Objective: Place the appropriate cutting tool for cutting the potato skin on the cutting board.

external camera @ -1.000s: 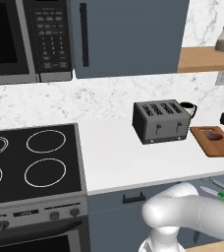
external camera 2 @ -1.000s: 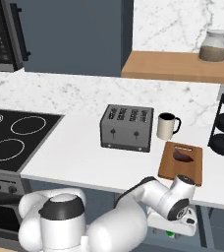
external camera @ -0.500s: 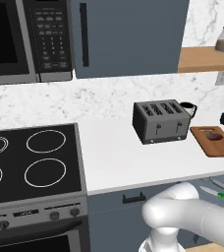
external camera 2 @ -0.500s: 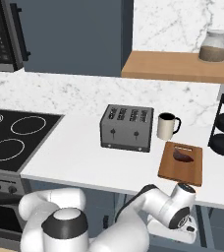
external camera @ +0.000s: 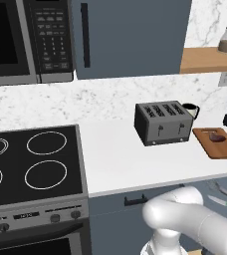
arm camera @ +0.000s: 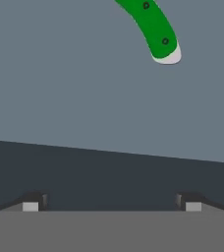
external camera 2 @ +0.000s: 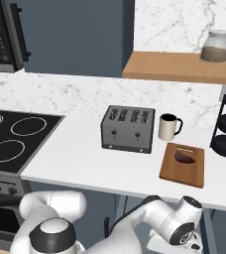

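Hand view: gripper [arm camera: 111,206] w/ its two dark tips spread wide, nothing between them, looking down into a flat grey drawer floor [arm camera: 60,88]; just ahead lies a curved glossy green handle w/ a pale rounded end [arm camera: 155,29], which looks like the pale-bladed green-ended tool, i.e. the wrong one for peeling. Left base view, low right below the counter edge: a slim grey metal peeler [external camera: 224,191], thin and dull-shiny, lying just beside that green-ended tool [external camera: 226,203]; both are small there, so the loop head can't be made out for sure. Further back on the smooth white countertop [external camera: 120,159]: flat rectangular orange-brown wooden cutting board [external camera 2: 182,164] w/ visible grain, and on it, toward its far half, a small dark reddish-brown rounded potato [external camera 2: 184,157], matte and lumpy. Just beside the board's far left corner stands a cream ceramic mug w/ dark rim and handle [external camera 2: 168,127], then a boxy grey metal four-slot toaster [external camera 2: 128,129]. Progress, as I judge it: early. Peeler not yet picked, board carries the potato alone. Left to do: shift the hand off the green handle toward the grey peeler, close on its short handle, lift out of the drawer, set it on the board's free near half, clear of the potato.
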